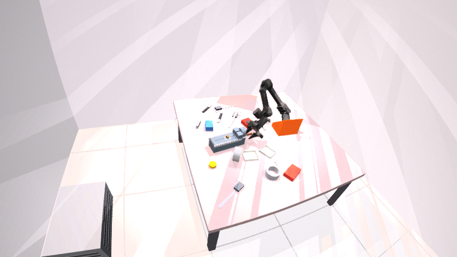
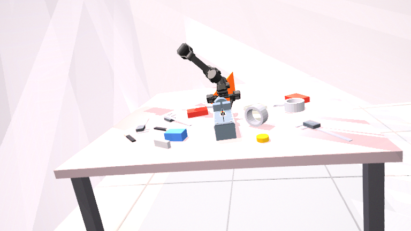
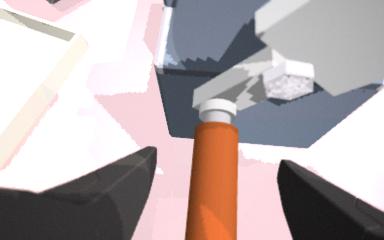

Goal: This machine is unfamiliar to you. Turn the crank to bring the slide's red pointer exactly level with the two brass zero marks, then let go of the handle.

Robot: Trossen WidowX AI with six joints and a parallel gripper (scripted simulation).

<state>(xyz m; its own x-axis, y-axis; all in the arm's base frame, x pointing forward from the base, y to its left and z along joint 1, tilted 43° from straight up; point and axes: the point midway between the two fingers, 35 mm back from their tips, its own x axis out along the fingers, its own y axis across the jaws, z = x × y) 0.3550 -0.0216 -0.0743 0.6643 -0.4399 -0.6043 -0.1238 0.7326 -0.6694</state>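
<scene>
The blue-grey crank machine stands on the table. Its slide's pointer and brass marks show as a tiny red and yellow spot on top; how level they are is too small to tell. The grey crank arm at its end face carries an orange handle. My gripper is partly open, with the handle between its fingers. A gap shows on each side of the handle, and neither finger touches it. The handle's near end is cut off by the wrist view's lower edge.
An orange panel stands near the arm's base. A red block lies beside the gripper. A grey ring and a cream tray are by the machine. A blue block and yellow disc lie farther off.
</scene>
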